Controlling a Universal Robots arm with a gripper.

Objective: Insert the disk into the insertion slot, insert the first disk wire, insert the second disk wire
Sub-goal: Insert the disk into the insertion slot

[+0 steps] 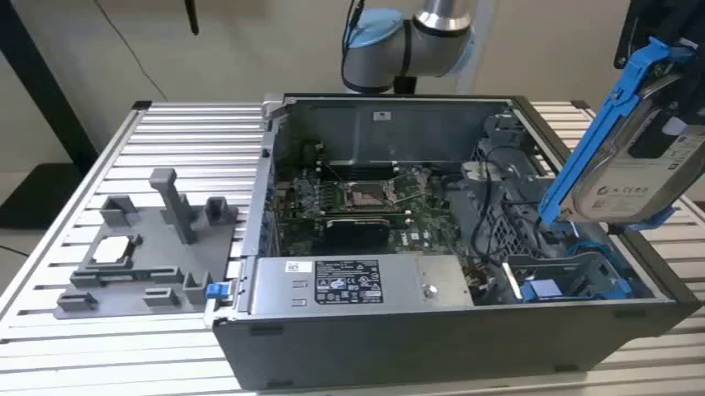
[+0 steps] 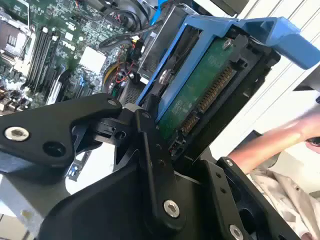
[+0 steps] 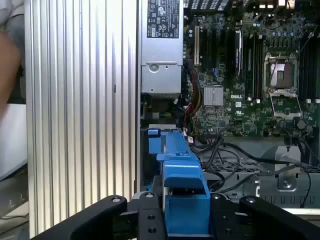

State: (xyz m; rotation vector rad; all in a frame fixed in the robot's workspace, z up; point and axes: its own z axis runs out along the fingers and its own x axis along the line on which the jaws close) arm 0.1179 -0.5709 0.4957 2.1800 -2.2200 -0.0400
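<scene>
My gripper [image 2: 187,132] has its fingers [image 2: 150,145] clenched on the disk [image 1: 633,177] by its blue carrier frame, holding it steeply tilted above the computer case [image 1: 441,330] and clear of it. Just under it, in the case's corner at the exterior view's right, the insertion slot [image 1: 562,271] stands unfilled. I judge I'm in the first step, with neither wire in. Seating the disk should call for levelling it and lining its frame up with the slot's blue rails. Deeper in the case lies the motherboard [image 1: 364,198].
</scene>
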